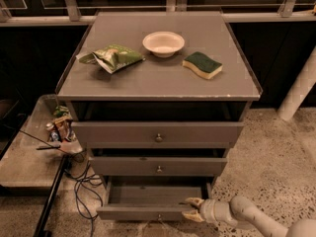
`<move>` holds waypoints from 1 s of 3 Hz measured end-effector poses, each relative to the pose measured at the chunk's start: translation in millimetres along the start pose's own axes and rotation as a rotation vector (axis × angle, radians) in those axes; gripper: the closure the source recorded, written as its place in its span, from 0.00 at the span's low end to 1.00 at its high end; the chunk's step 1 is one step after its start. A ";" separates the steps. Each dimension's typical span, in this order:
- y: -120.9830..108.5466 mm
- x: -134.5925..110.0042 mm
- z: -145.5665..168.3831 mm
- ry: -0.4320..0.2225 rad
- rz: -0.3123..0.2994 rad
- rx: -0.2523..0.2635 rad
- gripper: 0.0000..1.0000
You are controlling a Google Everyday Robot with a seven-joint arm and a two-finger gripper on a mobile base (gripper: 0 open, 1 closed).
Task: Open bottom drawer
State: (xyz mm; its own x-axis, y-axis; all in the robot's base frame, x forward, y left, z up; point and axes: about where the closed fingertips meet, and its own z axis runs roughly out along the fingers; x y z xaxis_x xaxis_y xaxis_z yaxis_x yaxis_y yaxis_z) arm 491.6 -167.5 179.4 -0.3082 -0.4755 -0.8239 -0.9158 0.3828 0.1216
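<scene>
Cream-tipped, the gripper [192,209] sits low at the right of the camera view, reaching in from the lower right on its pale arm [247,215]. It is at the right end of the bottom drawer [140,213], level with the front panel. Its 2 fingers [195,201] are spread, 1 above the other, part open and closing. Whether either one touches the panel I cannot tell.

That drawer is the lowest of 3 in the grey cabinet [158,83], under the middle drawer [187,166] and the top drawer [197,131]. It stands well out from the carcass, its dark inside showing, so the task looks close to done or done. Its small round knob [159,216] is at the centre of the front, apart from the gripper.

On the cabinet top lie a green packet [112,57], a white bowl [163,43] and a green and yellow sponge [202,64], well apart from one another. Cables [86,181] trail on the floor at the left.

I judge the drawer stiff and light, with nothing seen inside. It should slide straight on its runners. The knob is small and likely slippery, so the top edge of the panel is the surer hold. A pull at 1 end may rack it sideways, and nearer the centre would run truer.
</scene>
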 end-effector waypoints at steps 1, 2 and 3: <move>0.2 -1.9 -1.3 0.000 0.000 0.000 0.84; 15.8 13.3 -16.0 0.007 0.008 0.004 1.00; 15.7 10.3 -14.7 0.007 0.008 0.004 1.00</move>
State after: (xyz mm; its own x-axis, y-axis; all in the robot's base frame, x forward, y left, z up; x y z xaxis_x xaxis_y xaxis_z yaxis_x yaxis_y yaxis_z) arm 470.3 -178.0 181.0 -0.3172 -0.4778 -0.8192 -0.9123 0.3898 0.1259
